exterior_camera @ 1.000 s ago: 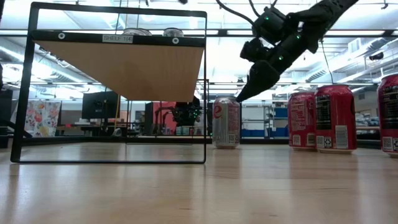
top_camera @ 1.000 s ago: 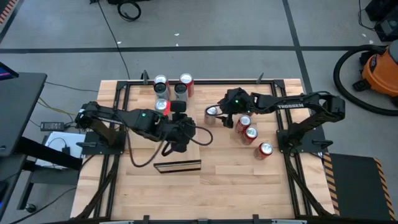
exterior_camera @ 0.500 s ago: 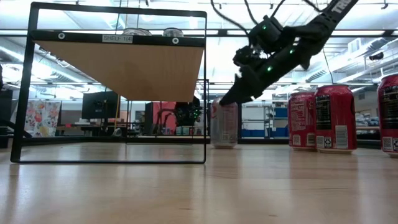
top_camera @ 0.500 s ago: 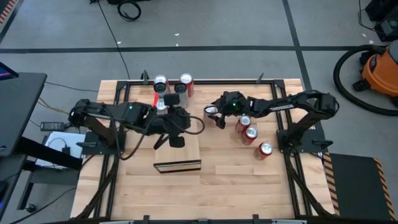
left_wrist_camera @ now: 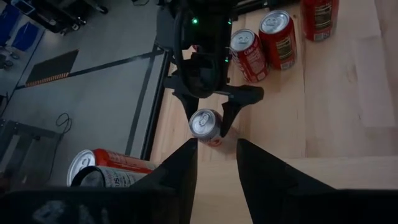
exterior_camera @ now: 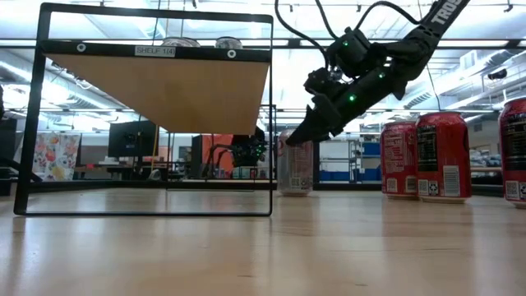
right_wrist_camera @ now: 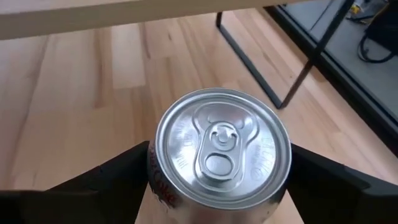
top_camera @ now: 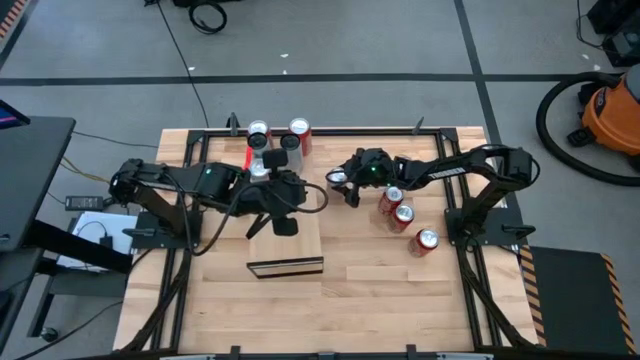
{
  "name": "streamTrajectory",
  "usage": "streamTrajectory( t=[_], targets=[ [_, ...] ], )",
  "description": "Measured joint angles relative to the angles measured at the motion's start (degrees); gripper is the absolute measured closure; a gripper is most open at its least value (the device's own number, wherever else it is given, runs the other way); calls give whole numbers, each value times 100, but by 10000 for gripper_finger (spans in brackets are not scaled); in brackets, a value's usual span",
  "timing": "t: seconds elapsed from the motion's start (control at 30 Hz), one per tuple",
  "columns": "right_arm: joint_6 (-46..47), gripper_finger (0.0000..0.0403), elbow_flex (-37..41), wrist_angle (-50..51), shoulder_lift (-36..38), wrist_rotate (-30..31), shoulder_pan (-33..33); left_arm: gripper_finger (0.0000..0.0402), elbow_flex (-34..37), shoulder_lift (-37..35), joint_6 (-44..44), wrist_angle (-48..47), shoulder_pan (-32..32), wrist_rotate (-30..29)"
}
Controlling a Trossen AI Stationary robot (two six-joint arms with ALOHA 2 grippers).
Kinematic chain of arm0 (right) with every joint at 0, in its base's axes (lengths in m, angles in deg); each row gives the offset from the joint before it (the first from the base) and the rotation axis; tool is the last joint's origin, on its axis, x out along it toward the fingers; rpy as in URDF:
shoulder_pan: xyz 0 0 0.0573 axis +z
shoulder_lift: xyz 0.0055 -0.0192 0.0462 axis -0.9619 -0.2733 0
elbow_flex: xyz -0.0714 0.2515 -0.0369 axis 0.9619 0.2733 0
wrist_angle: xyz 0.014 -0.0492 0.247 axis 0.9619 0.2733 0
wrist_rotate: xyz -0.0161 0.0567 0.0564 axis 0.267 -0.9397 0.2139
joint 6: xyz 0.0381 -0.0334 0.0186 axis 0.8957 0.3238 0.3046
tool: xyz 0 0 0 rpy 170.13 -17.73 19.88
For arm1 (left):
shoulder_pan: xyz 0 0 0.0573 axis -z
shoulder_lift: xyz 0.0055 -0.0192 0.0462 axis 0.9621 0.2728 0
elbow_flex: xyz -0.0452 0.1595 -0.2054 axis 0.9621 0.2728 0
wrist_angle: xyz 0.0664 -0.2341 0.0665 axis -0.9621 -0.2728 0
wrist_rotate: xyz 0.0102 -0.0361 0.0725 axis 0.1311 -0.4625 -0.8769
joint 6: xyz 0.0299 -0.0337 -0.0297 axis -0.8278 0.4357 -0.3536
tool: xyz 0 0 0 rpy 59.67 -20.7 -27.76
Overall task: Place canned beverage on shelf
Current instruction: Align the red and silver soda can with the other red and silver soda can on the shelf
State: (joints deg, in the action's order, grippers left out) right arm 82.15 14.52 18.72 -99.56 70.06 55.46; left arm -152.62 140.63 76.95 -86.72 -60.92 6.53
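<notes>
beside the shelf (top_camera: 300, 237), right end effector (top_camera: 343, 185) straddles silver can (right_wrist_camera: 219, 152).

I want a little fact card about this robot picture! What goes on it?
Right gripper: open, fingers either side of a silver can
Silver can: upright on the table, beside the shelf
Left gripper: partly closed, holding nothing, above the shelf
Red cans: four on the table near the right arm
On the shelf: a few cans at its far end

A: What lay around the table?
B: Grey concrete floor (top_camera: 350, 40) crossed by dark lines, an orange shop vacuum (top_camera: 612, 110) at the right.
A: And behind it?
B: Ceiling strip lights (exterior_camera: 481, 41), a dark monitor (exterior_camera: 131, 138), blue shelving (exterior_camera: 337, 160).
</notes>
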Motion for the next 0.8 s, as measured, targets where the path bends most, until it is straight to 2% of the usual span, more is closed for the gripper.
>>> streamTrajectory(
  t=[0.17,0.43,0.67,0.8],
  targets=[
    [-283,85,7,87,123,-308,-20,281,2,-47,-71,44,50,0],
    [-438,81,-71,588,772,-686,-48,281,4,-46,-71,38,48,60],
    [-954,81,-1088,2431,1347,-1106,32,281,4,-105,-143,299,49,756],
    [-1319,81,-1634,2923,1388,-1577,155,281,4,-194,-248,511,49,883]
  ],
)
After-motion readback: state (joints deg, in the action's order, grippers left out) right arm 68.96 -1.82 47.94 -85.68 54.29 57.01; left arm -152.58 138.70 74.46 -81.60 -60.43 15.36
